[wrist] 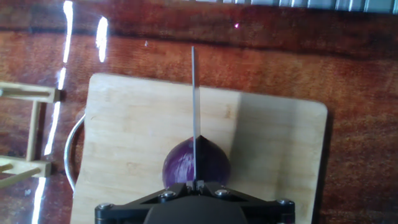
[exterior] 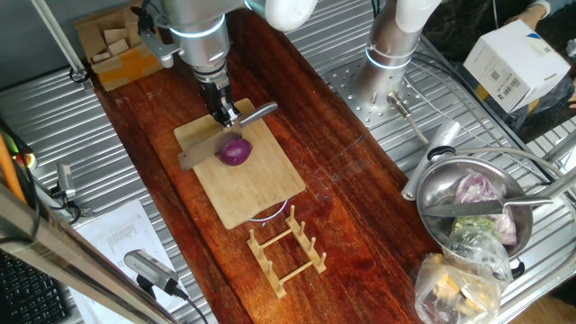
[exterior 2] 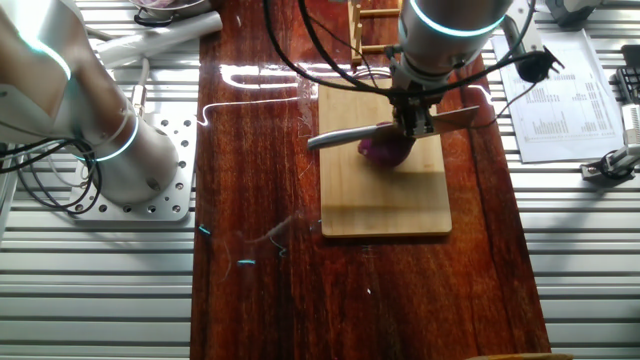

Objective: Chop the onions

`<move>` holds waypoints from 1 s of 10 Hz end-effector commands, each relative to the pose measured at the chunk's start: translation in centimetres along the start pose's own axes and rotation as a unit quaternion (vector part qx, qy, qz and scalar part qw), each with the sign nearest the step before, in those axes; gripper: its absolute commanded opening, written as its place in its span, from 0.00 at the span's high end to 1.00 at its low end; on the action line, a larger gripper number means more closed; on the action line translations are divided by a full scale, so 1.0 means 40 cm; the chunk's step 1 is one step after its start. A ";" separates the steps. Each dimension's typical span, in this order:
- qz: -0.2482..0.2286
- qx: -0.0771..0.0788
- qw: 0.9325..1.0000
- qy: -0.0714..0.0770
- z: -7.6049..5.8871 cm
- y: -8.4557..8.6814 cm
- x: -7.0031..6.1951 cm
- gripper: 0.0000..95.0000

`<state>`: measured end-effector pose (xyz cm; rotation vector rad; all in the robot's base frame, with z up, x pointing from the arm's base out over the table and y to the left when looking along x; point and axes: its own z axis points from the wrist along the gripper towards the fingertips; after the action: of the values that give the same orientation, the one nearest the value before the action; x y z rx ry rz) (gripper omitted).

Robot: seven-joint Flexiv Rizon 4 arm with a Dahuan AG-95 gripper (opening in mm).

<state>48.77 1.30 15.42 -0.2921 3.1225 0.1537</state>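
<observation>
**Desk:** What have you got on your feeds, biggest thing first?

**Me:** The table (exterior: 315, 135), dark red wood, running between ribbed metal surfaces. I'll place everything off the bamboo board (exterior: 243, 180), which lies flat near the middle of it. My arm (exterior: 193, 31) comes down over the board's far edge in one fixed view. Well to the right of the board, off the wood, sits a metal bowl (exterior: 441, 193) with pale purple leafy stuff inside, and a white box (exterior: 513, 63) beyond it carries a barcode label; I can't read its print. A wooden rack (exterior: 286, 254) stands just past the board's near end, and a printed sheet (exterior 2: 555, 100) lies off the board's side in the other fixed view, text too small to make out.

**Desk:** And the pincer?

**Me:** The pincer (exterior 2: 412, 122) is clenched on the knife (exterior: 220, 139), gripping it about midway along. The blade runs level across the board.

**Desk:** Onion?

**Me:** The onion (wrist: 196, 163) rests on the board, toward its centre, glossy dark purple. In the hand view the blade's edge lines up straight over the onion's middle and looks to be touching its top; I can't tell whether it has cut in.
</observation>
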 end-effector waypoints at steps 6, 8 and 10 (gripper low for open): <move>0.002 -0.005 1.000 0.019 -0.040 0.016 0.022 1.00; 0.002 -0.006 1.000 0.017 -0.048 0.019 0.024 1.00; 0.003 -0.008 1.000 0.017 -0.057 0.023 0.027 1.00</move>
<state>47.49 1.90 17.69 -0.2924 3.1541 0.1798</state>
